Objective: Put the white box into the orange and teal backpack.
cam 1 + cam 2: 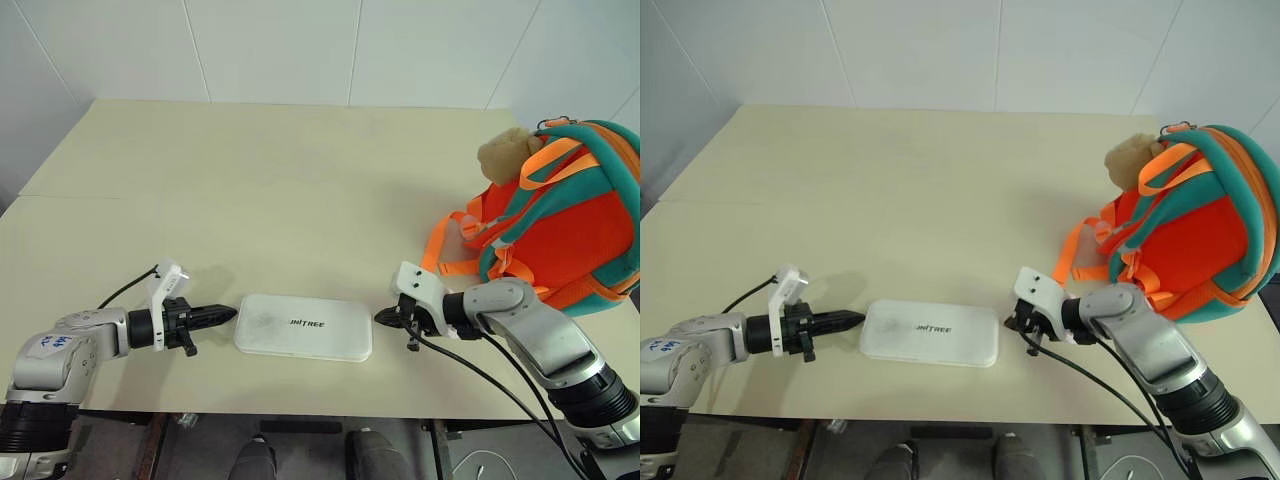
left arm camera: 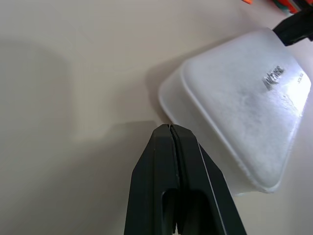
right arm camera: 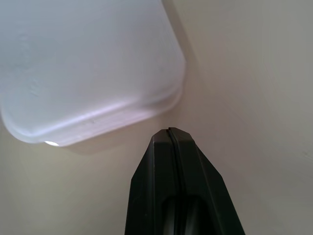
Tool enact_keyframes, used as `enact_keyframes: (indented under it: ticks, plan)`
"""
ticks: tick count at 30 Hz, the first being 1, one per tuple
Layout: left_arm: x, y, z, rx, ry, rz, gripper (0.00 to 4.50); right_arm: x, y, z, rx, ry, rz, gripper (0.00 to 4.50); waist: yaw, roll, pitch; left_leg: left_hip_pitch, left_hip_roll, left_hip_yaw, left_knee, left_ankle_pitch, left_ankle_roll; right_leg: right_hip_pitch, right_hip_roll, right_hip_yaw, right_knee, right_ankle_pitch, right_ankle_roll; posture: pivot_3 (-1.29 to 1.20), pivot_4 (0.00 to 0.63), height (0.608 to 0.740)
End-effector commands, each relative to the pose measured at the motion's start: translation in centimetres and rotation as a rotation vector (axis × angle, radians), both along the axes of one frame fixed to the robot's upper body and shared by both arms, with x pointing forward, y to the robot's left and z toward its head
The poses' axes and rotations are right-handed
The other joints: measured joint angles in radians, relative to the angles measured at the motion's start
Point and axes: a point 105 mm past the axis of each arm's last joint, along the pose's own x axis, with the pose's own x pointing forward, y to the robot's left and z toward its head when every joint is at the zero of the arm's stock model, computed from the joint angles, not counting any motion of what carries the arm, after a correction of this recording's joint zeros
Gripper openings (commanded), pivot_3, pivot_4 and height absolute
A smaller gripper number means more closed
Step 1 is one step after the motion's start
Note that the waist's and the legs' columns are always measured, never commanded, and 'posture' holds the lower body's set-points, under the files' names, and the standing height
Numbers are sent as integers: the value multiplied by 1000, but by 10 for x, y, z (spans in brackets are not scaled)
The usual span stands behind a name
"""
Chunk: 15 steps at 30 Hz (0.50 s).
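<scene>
The white box [image 1: 303, 326] lies flat near the table's front edge, its dark lettering facing up. My left gripper [image 1: 228, 315] is shut, its tip just off the box's left end [image 2: 230, 98]. On the other side my right gripper [image 1: 383, 316] is shut too, its tip a little off the box's right end [image 3: 88, 63]. Neither holds anything. The orange and teal backpack [image 1: 572, 222] stands at the table's right edge, with a tan plush toy [image 1: 508, 153] on its top and orange straps [image 1: 450, 250] trailing onto the table.
The cream table [image 1: 280, 190] stretches back to a white wall. A black cable [image 1: 480, 375] runs from my right wrist over the front edge. Another thin cable [image 1: 125, 288] loops behind my left wrist.
</scene>
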Motion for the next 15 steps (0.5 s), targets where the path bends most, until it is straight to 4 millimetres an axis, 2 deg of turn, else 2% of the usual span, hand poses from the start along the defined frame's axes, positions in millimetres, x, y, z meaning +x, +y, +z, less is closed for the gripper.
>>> enact_keyframes:
  ticks: [1, 3, 6, 9, 15]
  plan:
    - [9, 15, 32, 69, -165, 101, 21, 13, -16, 17, -19, -88, -43, 0, 1, 0, 0, 0, 0, 0, 0, 0, 0, 0, 0, 0, 0, 0, 0, 0, 150, 740]
    - [11, 17, 34, 33, -124, 121, 21, 16, -18, 20, -18, -98, -43, 0, 0, 0, 0, 0, 0, 0, 0, 0, 0, 0, 0, 0, 0, 0, 0, 0, 150, 740]
    - [17, 20, 46, -35, -154, 158, 0, 19, -17, 25, -7, -119, -34, 559, 0, 0, 0, 0, 0, 0, 0, 0, 0, 0, 0, 0, 0, 0, 0, 0, 150, 740]
    - [16, 19, 48, -32, -105, 148, 628, 23, -18, 29, -8, -134, -37, 1575, -1, 0, 0, 0, 0, 0, 0, 0, 0, 0, 0, 0, 0, 0, 0, 0, 150, 740]
    - [6, 23, 38, -46, 118, 143, 2475, 28, -19, 32, -4, -160, -48, 3592, -3, 0, 0, 0, 0, 0, 0, 0, 0, 0, 0, 0, 0, 0, 0, 0, 150, 740]
